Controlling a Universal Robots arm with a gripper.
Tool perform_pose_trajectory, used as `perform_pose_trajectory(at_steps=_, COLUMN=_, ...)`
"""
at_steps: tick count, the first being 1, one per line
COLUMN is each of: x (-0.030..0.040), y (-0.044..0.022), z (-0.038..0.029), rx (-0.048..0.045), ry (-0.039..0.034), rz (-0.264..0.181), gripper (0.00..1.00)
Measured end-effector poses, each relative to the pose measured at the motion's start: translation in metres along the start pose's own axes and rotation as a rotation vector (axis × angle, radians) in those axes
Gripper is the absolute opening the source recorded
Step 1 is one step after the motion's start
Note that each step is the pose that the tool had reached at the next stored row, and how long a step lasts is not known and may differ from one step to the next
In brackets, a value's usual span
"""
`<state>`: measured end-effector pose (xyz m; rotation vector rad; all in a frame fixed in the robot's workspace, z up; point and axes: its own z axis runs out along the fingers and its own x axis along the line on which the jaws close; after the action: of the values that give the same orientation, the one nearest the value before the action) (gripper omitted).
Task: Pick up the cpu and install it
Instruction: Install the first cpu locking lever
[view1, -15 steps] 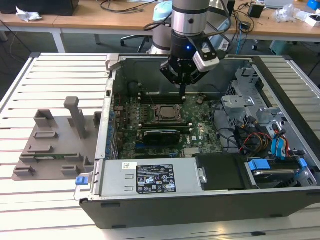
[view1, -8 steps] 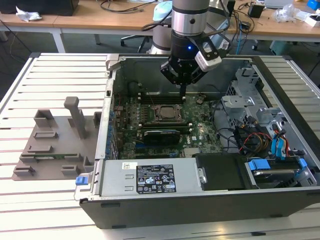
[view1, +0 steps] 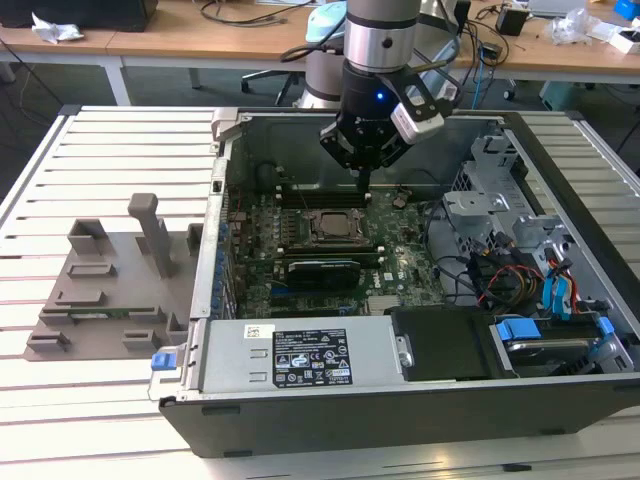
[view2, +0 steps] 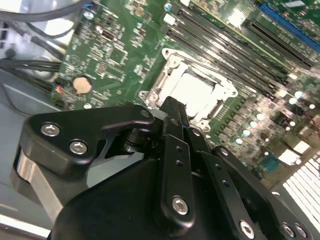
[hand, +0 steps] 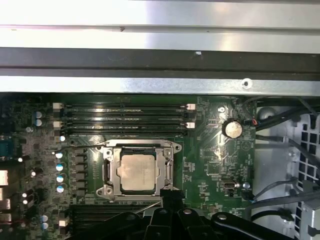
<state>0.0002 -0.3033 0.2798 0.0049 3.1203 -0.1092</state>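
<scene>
The cpu (hand: 137, 172), a small silvery square chip, lies flat inside the metal socket frame (hand: 111, 172) on the green motherboard (hand: 210, 165). It also shows in the second wrist view as the cpu (view2: 196, 92) and in the exterior view as the cpu (view1: 335, 223), inside the open computer case (view1: 400, 420). My gripper (view1: 363, 182) hangs just above the board, beside the socket's corner. Its black fingers are pressed together and hold nothing. In the first wrist view the gripper (hand: 169, 196) tip stands next to the frame's corner; in the second, the gripper (view2: 172, 106) tip overlaps the frame's edge.
A grey plastic fixture (view1: 110, 280) with slots and posts lies on the slatted table at the exterior view's left. Memory slots (hand: 125, 117) run beside the socket. A coin cell (hand: 232, 129), cables (view1: 510, 275), a drive cage (view1: 500, 190) and the power supply (view1: 300, 355) crowd the case.
</scene>
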Motion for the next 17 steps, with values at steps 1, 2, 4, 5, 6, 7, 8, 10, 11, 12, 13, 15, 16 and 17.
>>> perform_pose_trajectory(at_steps=1, x=0.0, y=0.0, z=-0.0001, rx=0.0002, ry=0.003, rz=0.0, gripper=0.11)
perform_pose_trajectory(at_steps=2, x=0.0, y=0.0, z=-0.0001, rx=0.0002, ry=0.003, rz=0.0, gripper=0.11)
perform_pose_trajectory(at_steps=4, x=0.0, y=0.0, z=0.0, rx=0.0001, ry=0.003, rz=0.0, gripper=0.11)
perform_pose_trajectory(at_steps=5, x=0.0, y=0.0, z=0.0, rx=0.0, ry=0.003, rz=0.0, gripper=0.11)
perform_pose_trajectory(at_steps=6, x=0.0, y=0.0, z=0.0, rx=0.0, ry=0.003, rz=0.0, gripper=0.11)
perform_pose_trajectory(at_steps=7, x=0.0, y=0.0, z=0.0, rx=0.0, ry=0.003, rz=0.0, gripper=0.11)
perform_pose_trajectory(at_steps=8, x=0.0007, y=0.0, z=0.0, rx=0.0, ry=0.003, rz=0.0, gripper=0.11)
perform_pose_trajectory(at_steps=10, x=0.0034, y=0.0, z=0.0, rx=-0.0001, ry=0.003, rz=0.0, gripper=0.11)
perform_pose_trajectory(at_steps=11, x=0.0057, y=0.0, z=0.0, rx=-0.0001, ry=0.0029, rz=0.0, gripper=0.11)
perform_pose_trajectory(at_steps=12, x=0.0074, y=0.0, z=-0.0001, rx=-0.0001, ry=0.003, rz=0.0, gripper=0.11)
perform_pose_trajectory(at_steps=13, x=0.0104, y=0.0, z=-0.0002, rx=-0.0001, ry=0.003, rz=0.0, gripper=0.11)
perform_pose_trajectory(at_steps=15, x=0.0137, y=0.0, z=-0.0002, rx=-0.0001, ry=0.003, rz=0.0, gripper=0.11)
perform_pose_trajectory(at_steps=16, x=0.0166, y=0.0, z=-0.0003, rx=0.0, ry=0.003, rz=0.0, gripper=0.11)
perform_pose_trajectory(at_steps=17, x=0.0178, y=0.0, z=-0.0003, rx=0.0, ry=0.003, rz=0.0, gripper=0.11)
